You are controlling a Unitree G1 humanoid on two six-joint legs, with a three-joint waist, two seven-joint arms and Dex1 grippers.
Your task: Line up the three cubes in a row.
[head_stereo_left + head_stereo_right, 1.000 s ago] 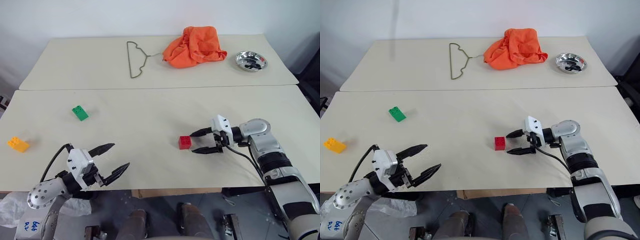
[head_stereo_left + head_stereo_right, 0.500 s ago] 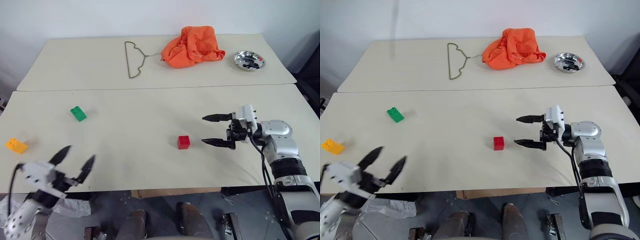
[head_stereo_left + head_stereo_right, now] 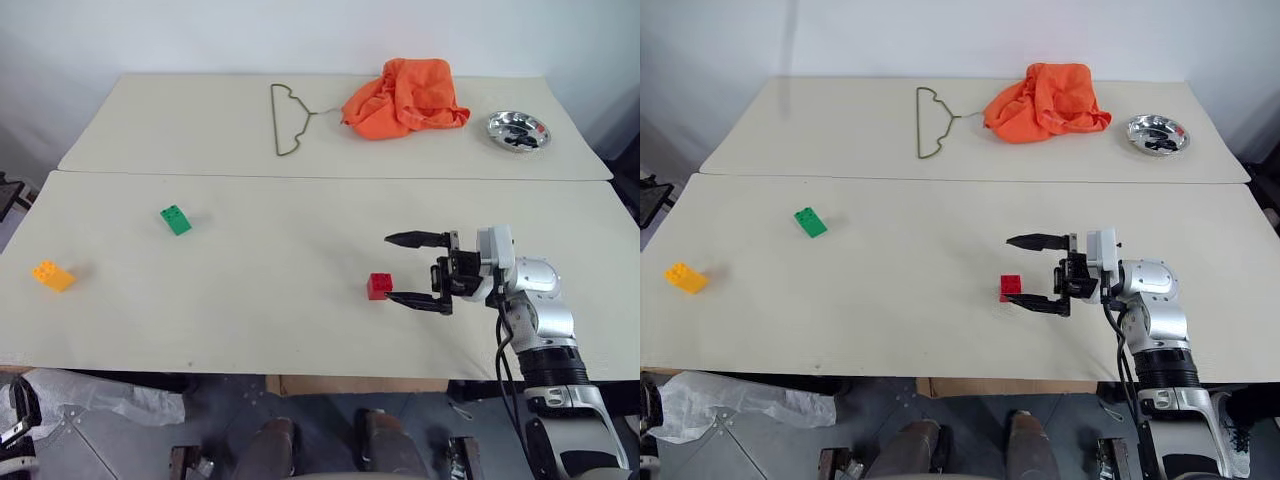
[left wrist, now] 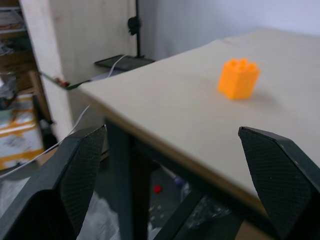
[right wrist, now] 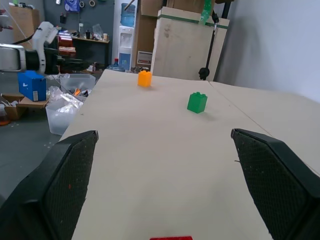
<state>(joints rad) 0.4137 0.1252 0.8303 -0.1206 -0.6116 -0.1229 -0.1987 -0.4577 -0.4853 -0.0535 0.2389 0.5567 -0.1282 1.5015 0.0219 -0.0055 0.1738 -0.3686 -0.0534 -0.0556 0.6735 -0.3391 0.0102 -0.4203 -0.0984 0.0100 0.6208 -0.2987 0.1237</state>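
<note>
The red cube [image 3: 379,286] lies on the near table, right of centre. My right gripper [image 3: 388,268] hovers open just right of it, fingers pointing left, the near fingertip beside the cube. The cube's top shows low between the fingers [image 5: 170,238] in the right wrist view. The green cube [image 3: 176,220] sits far to the left, and the orange-yellow cube [image 3: 52,275] is near the left edge. My left gripper [image 4: 171,129] is wide open and empty, off the table's left corner, facing the orange-yellow cube [image 4: 239,79].
On the far table lie a wire hanger [image 3: 287,118], a crumpled orange cloth [image 3: 405,97] and a metal dish [image 3: 518,131]. A seam [image 3: 330,178] divides the two tables. A plastic bag [image 3: 90,395] lies on the floor below the left front edge.
My left arm swung left and back, off the table and almost out of the head views. My right gripper opened wider and lifted beside the red cube. The camera shifted; the cubes stayed put.
</note>
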